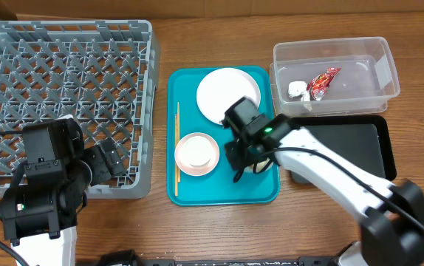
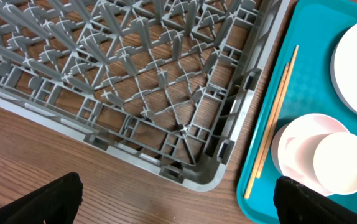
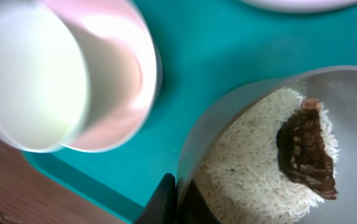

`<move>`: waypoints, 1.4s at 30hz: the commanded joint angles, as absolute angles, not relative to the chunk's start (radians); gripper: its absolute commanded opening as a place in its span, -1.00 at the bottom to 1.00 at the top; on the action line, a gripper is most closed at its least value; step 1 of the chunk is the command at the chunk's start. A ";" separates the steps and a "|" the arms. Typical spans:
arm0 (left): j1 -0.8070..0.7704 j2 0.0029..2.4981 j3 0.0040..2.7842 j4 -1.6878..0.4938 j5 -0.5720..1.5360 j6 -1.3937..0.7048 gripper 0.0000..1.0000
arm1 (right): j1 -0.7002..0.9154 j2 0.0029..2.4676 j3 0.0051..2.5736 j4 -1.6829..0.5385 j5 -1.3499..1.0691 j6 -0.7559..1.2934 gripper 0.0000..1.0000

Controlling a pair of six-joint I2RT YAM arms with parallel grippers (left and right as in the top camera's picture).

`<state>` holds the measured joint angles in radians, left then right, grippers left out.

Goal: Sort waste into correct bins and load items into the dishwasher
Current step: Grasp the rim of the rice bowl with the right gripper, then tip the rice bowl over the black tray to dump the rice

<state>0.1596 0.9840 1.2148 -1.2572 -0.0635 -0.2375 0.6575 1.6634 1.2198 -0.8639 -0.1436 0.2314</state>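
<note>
Two end effectors: the left end effector (image 2: 178, 208) is released, its jaws spread wide above the counter (image 1: 197, 29) beside the near corner of the dish rack (image 1: 64, 103); the right end effector (image 3: 177, 202) is clenched on the rim of the grey-green bowl (image 3: 228, 118).
Grey-green bowl: is held just above the teal tray (image 1: 223, 192), just right of the pink-rimmed bowl (image 1: 197, 154); holds rice (image 3: 253, 168) with a brown lump (image 3: 306, 152) on top.
White plate (image 1: 223, 92): at the tray's far end.
Chopsticks (image 1: 177, 148): lie along the tray's left edge.
Clear tub (image 1: 337, 52): right of the tray, holding a red-and-white wrapper (image 1: 323, 81) and a paper wad (image 1: 297, 89).
Black tray (image 1: 352, 148): just in front of the tub.
</note>
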 commanded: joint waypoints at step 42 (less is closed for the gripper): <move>0.167 0.987 1.231 -1.260 -0.055 -0.259 1.00 | -0.504 1.517 0.871 -0.638 -1.435 0.183 -0.92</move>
